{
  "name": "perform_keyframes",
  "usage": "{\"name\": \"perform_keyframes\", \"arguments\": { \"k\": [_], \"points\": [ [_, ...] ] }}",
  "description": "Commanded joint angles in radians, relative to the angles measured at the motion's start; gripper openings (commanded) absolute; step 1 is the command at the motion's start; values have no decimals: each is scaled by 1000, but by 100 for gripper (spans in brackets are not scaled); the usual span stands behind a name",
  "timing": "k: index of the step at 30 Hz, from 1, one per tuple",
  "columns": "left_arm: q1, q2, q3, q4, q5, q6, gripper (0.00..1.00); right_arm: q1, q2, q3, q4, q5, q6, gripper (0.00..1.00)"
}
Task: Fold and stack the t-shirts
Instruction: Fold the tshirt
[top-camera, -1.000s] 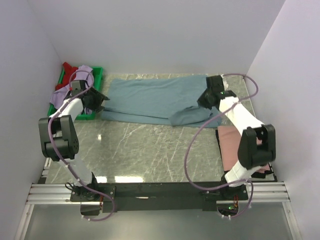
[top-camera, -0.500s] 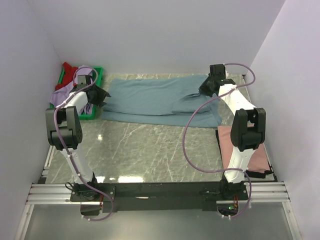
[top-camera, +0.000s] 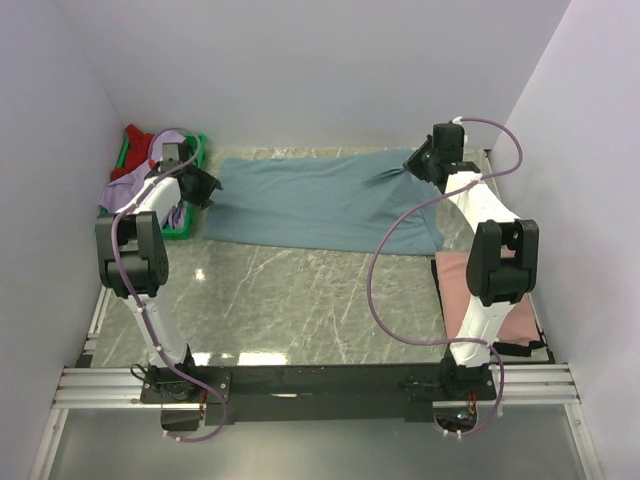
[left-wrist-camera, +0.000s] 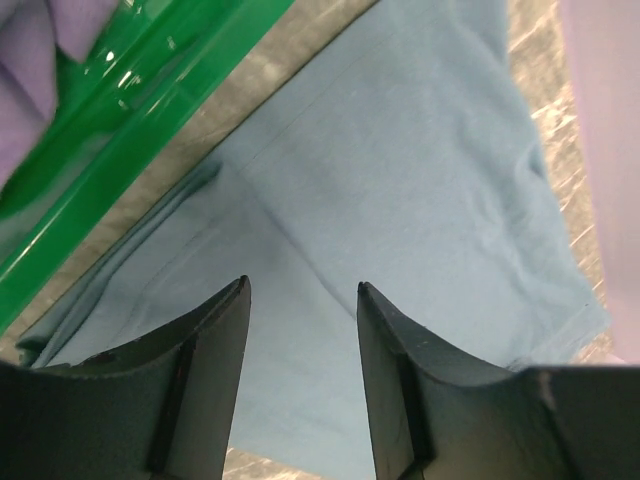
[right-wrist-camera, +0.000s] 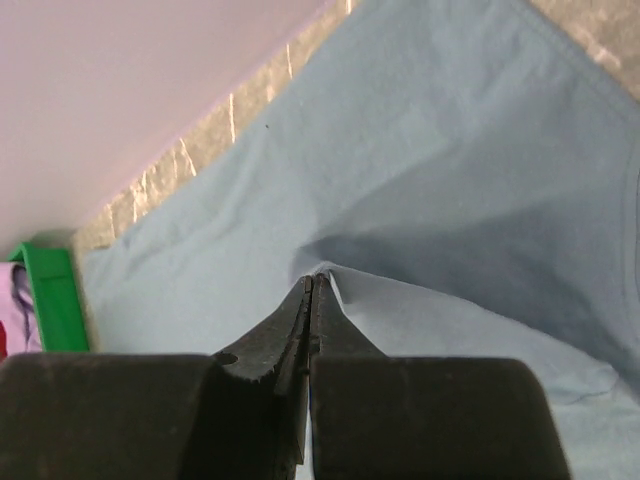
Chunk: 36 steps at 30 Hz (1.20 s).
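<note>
Top external view: a grey-blue t-shirt (top-camera: 320, 200) lies spread across the far part of the marble table (top-camera: 300, 300), its long axis running left to right. The left gripper (top-camera: 208, 187) hangs at the shirt's left edge, just beside the green tray (top-camera: 197, 150) in the far-left corner. The right gripper (top-camera: 412, 167) is at the shirt's far-right part, where the cloth rises to a small peak. A lavender t-shirt (top-camera: 115, 197) drapes over the tray's left wall and a red t-shirt (top-camera: 135, 136) lies bunched at its far end. A salmon pink t-shirt (top-camera: 455, 290) lies flat at the table's right side, partly hidden behind the right arm.

Left wrist view: the fingers (left-wrist-camera: 215, 340) stand apart with nothing between them, over the shirt's left hem; whether they touch the cloth cannot be told. The tray's rim crosses the upper-left corner.

Right wrist view: the fingers (right-wrist-camera: 290, 330) are pressed together on a raised fold of the grey-blue t-shirt, which lifts to a point at their tips while the surrounding cloth lies flat.
</note>
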Motion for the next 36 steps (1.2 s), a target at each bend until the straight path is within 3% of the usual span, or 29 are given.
{"name": "perform_keyframes", "arguments": {
  "k": [1, 9, 13, 15, 16, 19, 22, 27, 36],
  "points": [
    [-5, 1, 62, -29, -36, 2, 52, -17, -34, -4, 86, -22, 0, 0],
    [-24, -5, 29, -33, -61, 11, 52, -25, 24, 22, 92, -59, 8, 0],
    [-39, -28, -22, -18, -67, 12, 52, -28, 85, 76, 5, -35, 6, 3],
    [-42, -37, -41, -12, -70, 14, 52, -33, 99, 100, -28, -16, 0, 15],
    [-44, -48, -58, -7, -67, 21, 52, -34, 110, 111, -66, 5, -9, 38],
    [-42, -77, -104, 5, -56, 35, 52, -42, 98, 130, -118, 10, -38, 62],
    [-44, -129, -154, 10, -50, 46, 53, -42, 26, 98, -179, 33, -57, 64],
    [-42, -238, -239, -4, -56, 61, 53, -42, -190, -184, -177, 37, -11, 63],
    [-28, -341, -316, -18, -15, 61, 53, -41, -499, -745, -5, -26, 61, 61]
  ]
}}
